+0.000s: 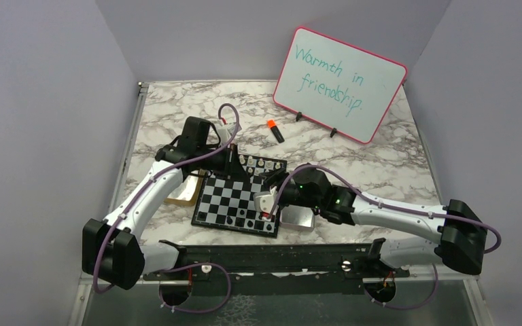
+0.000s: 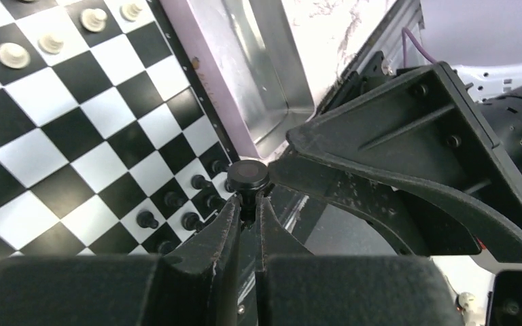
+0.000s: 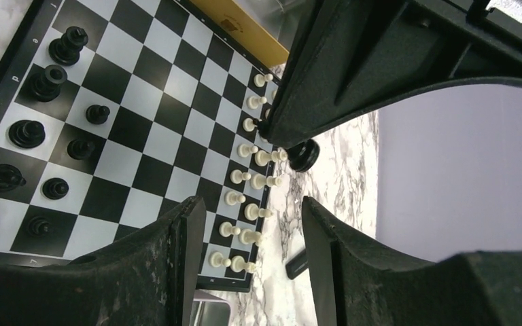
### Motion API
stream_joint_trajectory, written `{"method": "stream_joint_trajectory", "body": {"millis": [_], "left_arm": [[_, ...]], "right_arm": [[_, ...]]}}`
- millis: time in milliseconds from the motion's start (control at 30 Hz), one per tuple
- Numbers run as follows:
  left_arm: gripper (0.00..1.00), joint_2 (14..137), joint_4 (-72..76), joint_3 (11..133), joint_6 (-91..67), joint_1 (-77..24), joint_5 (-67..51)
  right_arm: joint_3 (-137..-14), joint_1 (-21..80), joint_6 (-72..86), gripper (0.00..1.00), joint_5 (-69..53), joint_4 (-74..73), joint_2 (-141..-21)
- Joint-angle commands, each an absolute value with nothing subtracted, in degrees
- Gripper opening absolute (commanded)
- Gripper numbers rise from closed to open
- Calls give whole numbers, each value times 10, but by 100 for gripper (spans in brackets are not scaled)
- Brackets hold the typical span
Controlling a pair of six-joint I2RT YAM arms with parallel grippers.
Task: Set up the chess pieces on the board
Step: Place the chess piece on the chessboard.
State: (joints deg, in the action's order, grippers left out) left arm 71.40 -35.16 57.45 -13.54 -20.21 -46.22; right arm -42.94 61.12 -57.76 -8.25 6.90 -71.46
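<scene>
Left end effector (image 2: 248,204) is clamped on one small black chess piece (image 2: 248,175), near the white end of the little black-and-white checked board (image 2: 75,129). Other black pieces (image 3: 27,132) stand across it, nearer the right end effector (image 3: 251,207), whose fingers are apart, holding nothing.

You have a whiteboard (image 1: 340,85) standing at the rear of the marble table (image 1: 394,170); an orange-capped marker (image 1: 275,130) lies near it.

You see board (image 1: 225,198): black-white checks, black rim. Cream pieces (image 3: 239,176), black pieces (image 3: 27,132). Table (image 1: 394,166): grey-veined white marble. Marker (image 1: 275,130): orange cap. Whiteboard (image 1: 340,81): pink rim, teal writing.
</scene>
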Motion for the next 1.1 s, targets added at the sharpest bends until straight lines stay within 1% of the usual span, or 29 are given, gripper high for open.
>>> {"method": "stream_joint_trajectory", "body": {"millis": [0,133,333,467,567,733,867,1067], "left_arm": [[7,694,-345,558,-146,-223,-513],[6,697,-352,556,-149,-236,-512],[6,701,-353,563,-149,-250,-512],[6,710,-356,568,-156,-258,-507],[6,714,-356,570,-156,-264,-507],[6,720,-358,571,-155,-265,-503],[6,726,-358,571,-154,-265,-502],[6,734,-358,578,-155,-265,-504]], "right_arm": [[-447,613,-617,57,-65,85,-723],[-443,613,-621,54,-55,109,-732],[-455,613,-644,51,-61,107,-744],[-454,613,-654,42,-79,107,-744],[-441,613,-656,42,-86,124,-742],[-433,613,-654,47,-89,136,-738],[-422,613,-657,47,-88,148,-732],[-413,613,-667,30,-127,143,-726]]}}
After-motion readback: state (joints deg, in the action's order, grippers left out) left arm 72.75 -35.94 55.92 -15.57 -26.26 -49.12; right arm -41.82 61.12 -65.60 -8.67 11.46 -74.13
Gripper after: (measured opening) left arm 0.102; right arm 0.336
